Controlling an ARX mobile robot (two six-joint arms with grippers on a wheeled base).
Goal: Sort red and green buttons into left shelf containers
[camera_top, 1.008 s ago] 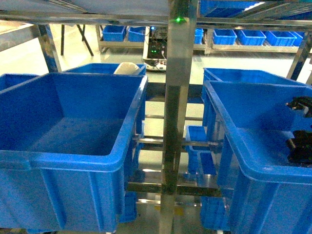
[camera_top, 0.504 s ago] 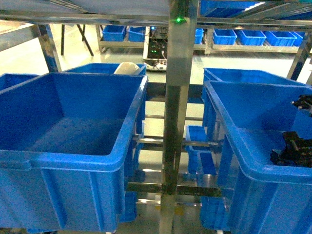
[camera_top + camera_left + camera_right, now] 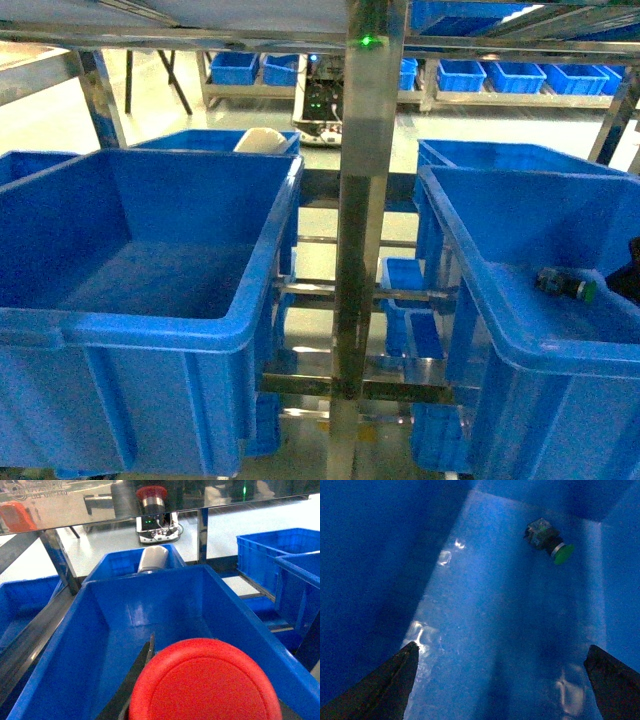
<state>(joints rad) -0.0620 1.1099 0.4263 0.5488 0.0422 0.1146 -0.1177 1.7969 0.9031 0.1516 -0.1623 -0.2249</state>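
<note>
Green button (image 3: 549, 541) is done: it lies on its side on the floor of the right big blue bin (image 3: 470, 275), cap green, body dark. Right gripper (image 3: 505, 675) hangs above it, jaws wide, nothing in them. Red button (image 3: 205, 682) is left to do; its round red cap sits over the left bin (image 3: 105, 630). Left jaws: closed on it.

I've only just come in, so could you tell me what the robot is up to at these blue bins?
It is sorting two push-buttons into bins. The green button lies on its side on the floor of the right-hand bin, and the right gripper hangs open above it with nothing between its fingers. The left gripper carries the red button over the large left bin, whose visible floor looks empty.
</note>
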